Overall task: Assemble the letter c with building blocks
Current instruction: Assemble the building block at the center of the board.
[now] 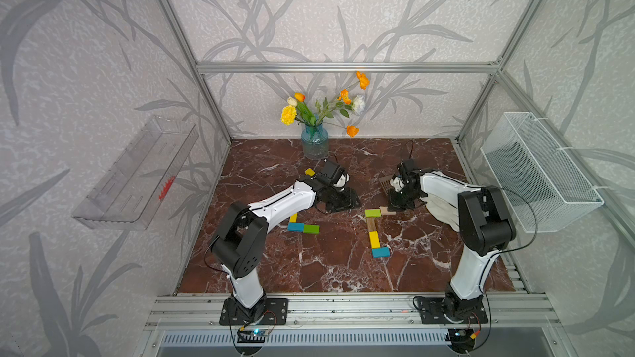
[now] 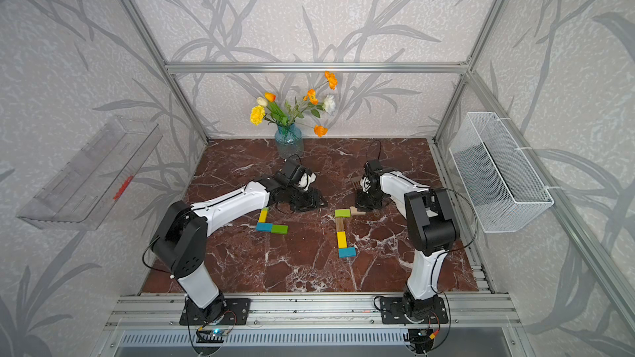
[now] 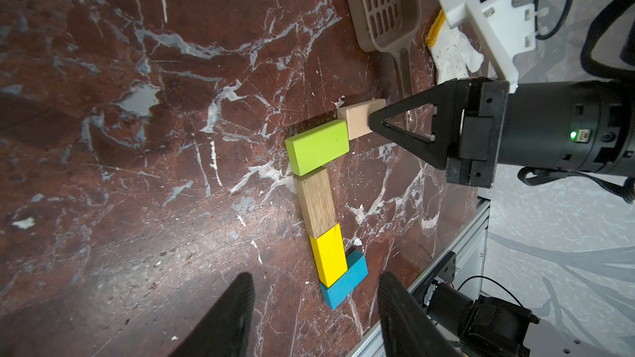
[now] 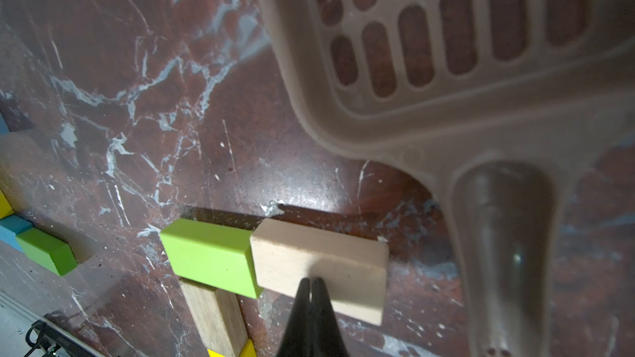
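C part-built near right arm: teal block [image 3: 343, 283], yellow block [image 3: 330, 255], wood block [image 3: 316, 206] in column, lime block [image 4: 209, 255] at corner, pale block [image 4: 319, 269] touching it.
Right gripper [image 4: 311, 281] - jaws pressed shut, holding nothing - tips on pale block.
Left gripper [image 3: 316, 277] open, empty.
Risk: hard nudge skews lime block, breaks corner; scoop handle [image 4: 498, 235] crowds close.
Spare blocks [image 1: 311, 229] partly hidden under left arm - count unclear.

A scoop [image 4: 412, 125] bars passage behind the tan block [image 4: 309, 255] (front open).
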